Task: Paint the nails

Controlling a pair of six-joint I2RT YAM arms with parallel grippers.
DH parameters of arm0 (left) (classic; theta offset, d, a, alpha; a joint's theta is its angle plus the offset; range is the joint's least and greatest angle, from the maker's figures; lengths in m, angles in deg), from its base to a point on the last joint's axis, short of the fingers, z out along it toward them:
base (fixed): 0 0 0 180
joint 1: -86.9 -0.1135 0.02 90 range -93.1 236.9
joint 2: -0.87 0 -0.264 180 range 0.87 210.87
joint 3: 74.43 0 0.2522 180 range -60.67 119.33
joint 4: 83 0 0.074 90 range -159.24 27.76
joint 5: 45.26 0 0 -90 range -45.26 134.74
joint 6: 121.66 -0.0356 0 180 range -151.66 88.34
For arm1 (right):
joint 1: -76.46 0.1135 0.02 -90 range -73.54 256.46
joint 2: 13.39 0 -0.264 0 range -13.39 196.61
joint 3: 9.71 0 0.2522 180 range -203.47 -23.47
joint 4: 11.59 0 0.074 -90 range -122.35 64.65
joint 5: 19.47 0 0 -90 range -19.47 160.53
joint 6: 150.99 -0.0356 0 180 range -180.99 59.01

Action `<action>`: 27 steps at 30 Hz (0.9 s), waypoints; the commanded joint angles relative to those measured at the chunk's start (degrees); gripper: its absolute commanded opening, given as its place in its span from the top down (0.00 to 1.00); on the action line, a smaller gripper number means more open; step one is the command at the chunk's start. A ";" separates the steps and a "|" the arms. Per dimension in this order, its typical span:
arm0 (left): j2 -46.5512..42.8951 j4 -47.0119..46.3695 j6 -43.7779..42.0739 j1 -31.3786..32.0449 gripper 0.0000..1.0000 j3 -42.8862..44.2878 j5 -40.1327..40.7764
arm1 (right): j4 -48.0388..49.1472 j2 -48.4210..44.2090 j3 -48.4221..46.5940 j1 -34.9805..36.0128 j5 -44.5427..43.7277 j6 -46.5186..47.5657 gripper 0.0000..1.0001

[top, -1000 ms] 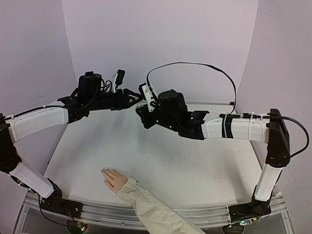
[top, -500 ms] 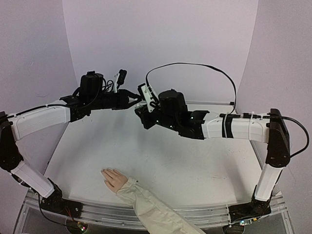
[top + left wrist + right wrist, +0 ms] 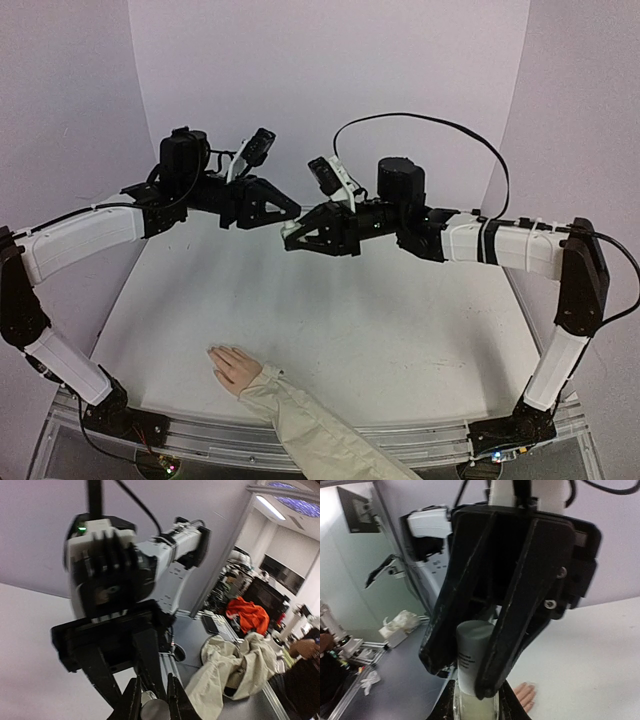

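Black-fingered, my left gripper (image 3: 462, 674) is clenched on the upper part of a small white cylindrical bottle (image 3: 470, 647). My right gripper (image 3: 474, 711) clasps the bottle's paler lower end. The two meet nose to nose in mid-air above the far half of the matte white tabletop (image 3: 400, 330).

Lilac backdrop panels (image 3: 330, 90) close the table in on three sides, and a ribbed aluminium rail (image 3: 400, 437) runs along the near edge. Past the booth, my left wrist camera gives me a blurred workshop with an orange cloth (image 3: 247, 617) and a crumpled cream fabric heap (image 3: 225, 665).

Well apart from both grippers, the pale pink, flat mannequin hand (image 3: 236, 367) lies close to the near edge, left of centre. Its long axis runs diagonally. The cream fabric sleeve (image 3: 310, 435) trails towards the near right and is cut off at the bottom of the overhead view, while the fingers point to the far left. The nails (image 3: 213, 352) at those fingertips are too small for me to make out.

From overhead the bottle is mostly hidden behind the fingers, and I cannot read its dark print.
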 commanded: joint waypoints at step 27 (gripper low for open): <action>-4.60 8.16 17.06 -3.72 0.29 -1.93 33.59 | -8.28 -1.11 -3.97 8.39 -76.38 16.99 1.00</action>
